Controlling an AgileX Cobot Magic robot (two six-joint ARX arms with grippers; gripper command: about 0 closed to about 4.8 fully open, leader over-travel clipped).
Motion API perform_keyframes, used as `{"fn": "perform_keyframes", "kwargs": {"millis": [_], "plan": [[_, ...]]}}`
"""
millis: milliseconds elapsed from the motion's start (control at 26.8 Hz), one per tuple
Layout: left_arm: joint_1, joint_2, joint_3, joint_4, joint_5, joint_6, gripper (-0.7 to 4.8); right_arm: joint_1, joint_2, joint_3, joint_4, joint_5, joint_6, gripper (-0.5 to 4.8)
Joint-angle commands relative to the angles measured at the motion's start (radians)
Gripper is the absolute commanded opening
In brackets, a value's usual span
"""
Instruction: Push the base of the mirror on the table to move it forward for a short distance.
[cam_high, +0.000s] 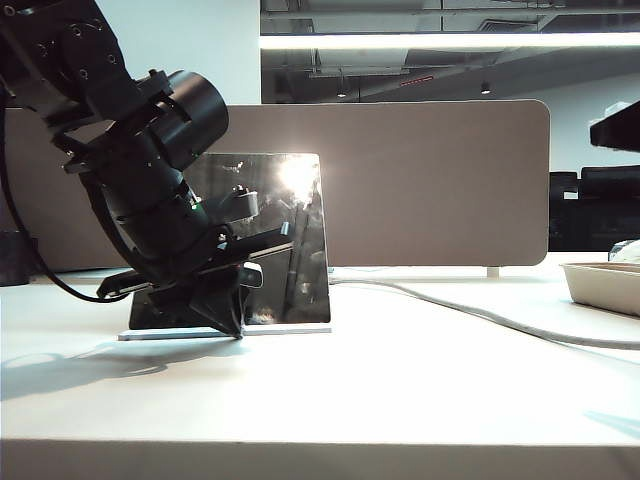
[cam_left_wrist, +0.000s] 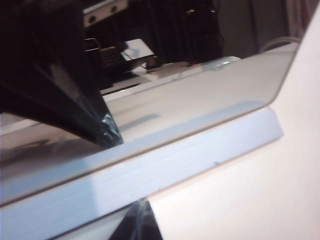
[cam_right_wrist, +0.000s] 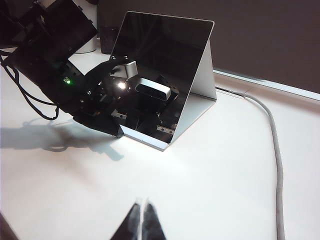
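Observation:
The mirror (cam_high: 290, 230) stands tilted on the white table (cam_high: 400, 380), a dark glossy panel on a thin white base (cam_high: 290, 329). My left gripper (cam_high: 236, 332) is shut, its pointed tip down at the table and touching the front edge of the base (cam_left_wrist: 175, 160). In the left wrist view the tip (cam_left_wrist: 142, 205) meets that edge, with the mirror (cam_left_wrist: 200, 95) just behind. The right wrist view shows the mirror (cam_right_wrist: 160, 55), its base (cam_right_wrist: 150, 142) and the left gripper (cam_right_wrist: 118, 133) from farther off. My right gripper (cam_right_wrist: 142, 205) is shut, hovering over bare table, well apart from the mirror.
A brown desk divider (cam_high: 440, 180) runs behind the mirror. A grey-white cable (cam_high: 480, 315) trails from behind the mirror to the right across the table. A shallow white tray (cam_high: 605, 285) sits at the far right edge.

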Motion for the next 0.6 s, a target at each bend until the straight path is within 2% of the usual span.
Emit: {"fn": "perform_keyframes", "kwargs": {"millis": [37, 598], "plan": [[0.017, 0.023, -0.002, -0.044, -0.052, 0.005, -0.01, 0.001, 0.000, 0.001, 0.014, -0.001, -0.001, 0.22], [0.097, 0.081, 0.010, 0.023, -0.054, 0.008, -0.01, 0.001, 0.000, 0.001, 0.014, -0.001, -0.001, 0.22]]}}
